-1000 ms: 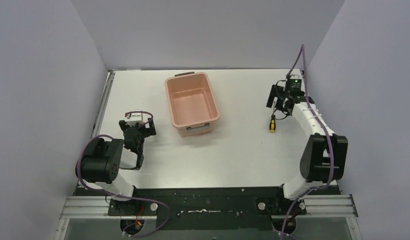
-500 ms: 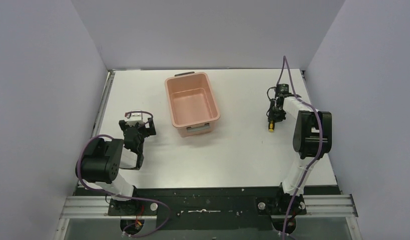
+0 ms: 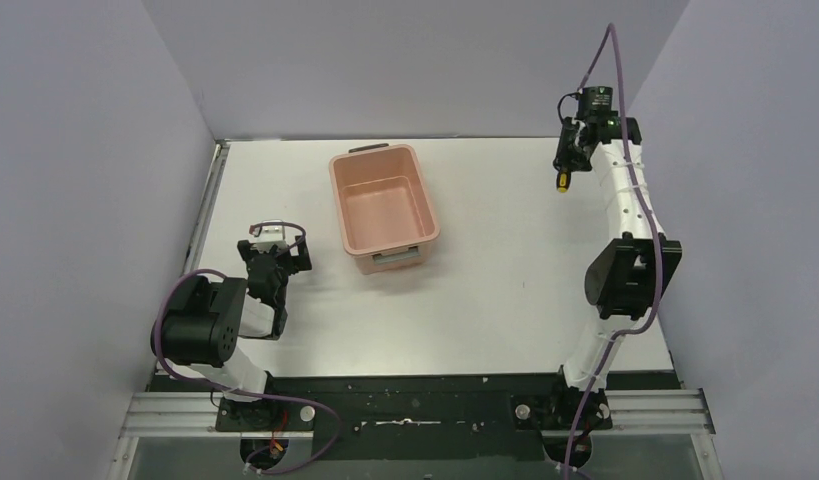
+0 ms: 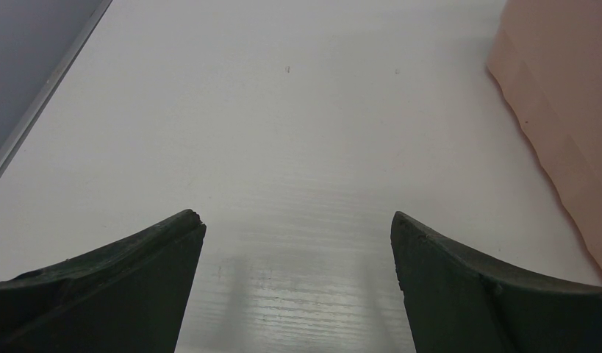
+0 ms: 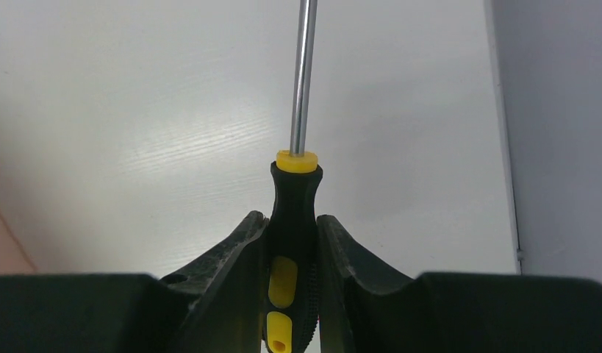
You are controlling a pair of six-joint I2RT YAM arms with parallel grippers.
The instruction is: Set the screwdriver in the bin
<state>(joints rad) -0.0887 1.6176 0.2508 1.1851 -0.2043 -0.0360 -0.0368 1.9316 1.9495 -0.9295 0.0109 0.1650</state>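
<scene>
The screwdriver (image 3: 563, 182) hangs in the air over the table's far right corner, off the surface. My right gripper (image 3: 567, 160) is shut on it. In the right wrist view both fingers press the black-and-yellow handle (image 5: 292, 213), and the thin metal shaft (image 5: 303, 81) points straight away from the gripper (image 5: 292, 224). The salmon-pink bin (image 3: 385, 210) stands empty at the back middle of the table, well left of the screwdriver. Left of the bin, my left gripper (image 3: 275, 262) rests low and open (image 4: 298, 220), nothing between its fingers; the bin's wall (image 4: 570, 95) shows on its right.
Grey enclosure walls close in the white table (image 3: 485, 290) at the back and both sides. The right wall (image 5: 562, 110) stands close beside the held screwdriver. A metal rail (image 3: 213, 200) runs along the table's left edge.
The right gripper came down over the screwdriver lying at the right, shut on its handle and lifted it up and toward the back right corner. The left arm has not moved.
</scene>
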